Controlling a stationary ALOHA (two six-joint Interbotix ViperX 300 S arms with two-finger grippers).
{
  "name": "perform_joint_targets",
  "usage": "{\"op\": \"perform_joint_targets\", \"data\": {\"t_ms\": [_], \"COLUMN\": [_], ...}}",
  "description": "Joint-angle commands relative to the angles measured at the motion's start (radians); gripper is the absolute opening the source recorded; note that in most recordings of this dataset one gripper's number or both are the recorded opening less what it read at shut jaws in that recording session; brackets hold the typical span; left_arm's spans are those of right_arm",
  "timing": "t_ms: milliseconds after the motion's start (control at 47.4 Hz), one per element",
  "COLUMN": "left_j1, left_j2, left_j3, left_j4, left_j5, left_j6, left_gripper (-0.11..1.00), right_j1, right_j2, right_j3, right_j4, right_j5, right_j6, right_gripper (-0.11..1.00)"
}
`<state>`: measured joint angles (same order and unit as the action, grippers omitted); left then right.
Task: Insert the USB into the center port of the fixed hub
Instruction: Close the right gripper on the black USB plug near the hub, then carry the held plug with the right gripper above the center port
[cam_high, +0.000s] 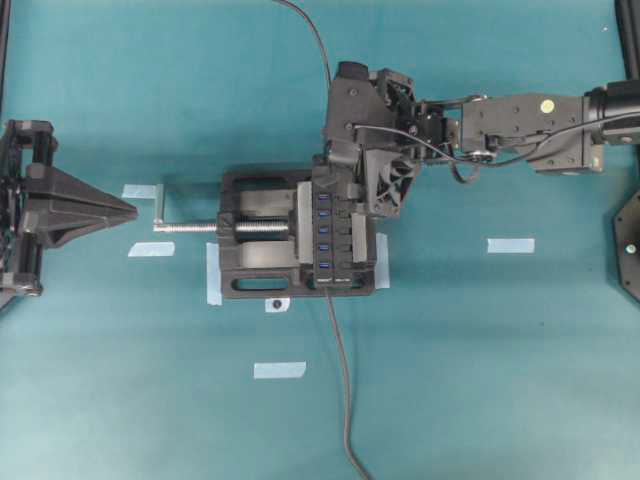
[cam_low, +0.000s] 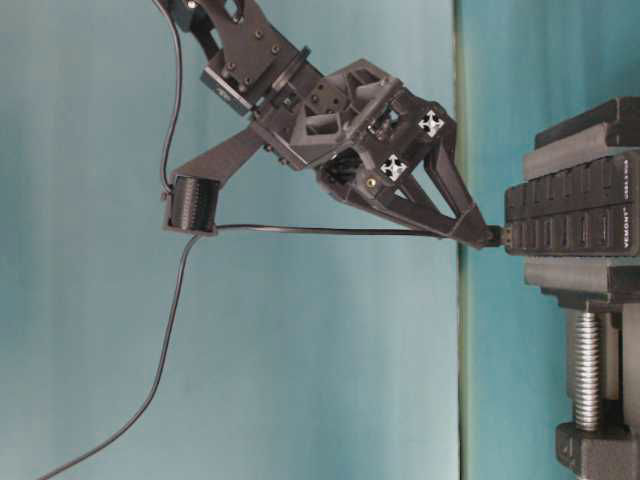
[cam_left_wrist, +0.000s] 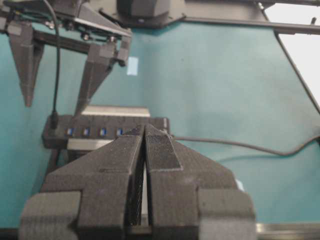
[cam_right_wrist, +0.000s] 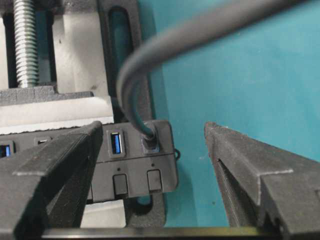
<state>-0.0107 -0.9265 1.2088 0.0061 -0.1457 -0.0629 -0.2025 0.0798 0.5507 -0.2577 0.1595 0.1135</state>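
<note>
Black fixed hub (cam_high: 335, 238): a long narrow strip, seen clamped between the jaws of the vise (cam_high: 255, 262) near the middle of the table; a row of blue-tongued sockets is shown along it, each with a small button beside it
Black USB (cam_right_wrist: 149, 143): seated in the last socket at one end of the row, not in the centre one; in the overhead view that end is covered by the right gripper
Dark-grey cable (cam_low: 330, 230): led straight away from the plug, past a round black part of the right arm, then left hanging in a loose curve
Right gripper (cam_right_wrist: 152, 127): spread wide and released, with one finger (cam_right_wrist: 55, 165) on each side of the plugged end of the strip; the plug is not touched by either finger in the right wrist view; nothing is gripped
Left gripper (cam_left_wrist: 145, 131): clenched with its fingers pressed together and nothing between them; it is held well apart from the vise, at the left edge of the overhead view, pointing toward the crank
Silver screw (cam_high: 195, 227): seen projecting from the vise toward the left gripper, ending in a bent crank handle
Second cable (cam_high: 343, 400): run from the other end of the strip to the bottom edge of the overhead view
Teal table cover (cam_high: 480, 380): several short strips of pale blue tape (cam_high: 510, 245) are stuck on it, some around the vise
</note>
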Motion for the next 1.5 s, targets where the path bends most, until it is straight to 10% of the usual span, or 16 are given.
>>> {"op": "perform_joint_targets", "data": {"t_ms": [0,1182,1477], "left_j1": [0.0,-0.002,-0.002], "left_j2": [0.003,-0.002,-0.003], "left_j3": [-0.011,-0.011,-0.011], "left_j4": [0.002,0.002,0.002], "left_j5": [-0.006,-0.006,-0.006], "left_j6": [-0.002,-0.002,-0.002], "left_gripper": [0.01,0.01,0.01], "right_j1": [0.0,0.018,0.018], "right_j2": [-0.011,0.003,-0.003], "right_j3": [-0.025,-0.029,-0.029], "right_j4": [-0.002,0.003,0.005], "right_j5": [-0.008,-0.006,-0.005], "right_j6": [0.0,0.002,0.006], "right_gripper": [0.82,0.12,0.09]}}
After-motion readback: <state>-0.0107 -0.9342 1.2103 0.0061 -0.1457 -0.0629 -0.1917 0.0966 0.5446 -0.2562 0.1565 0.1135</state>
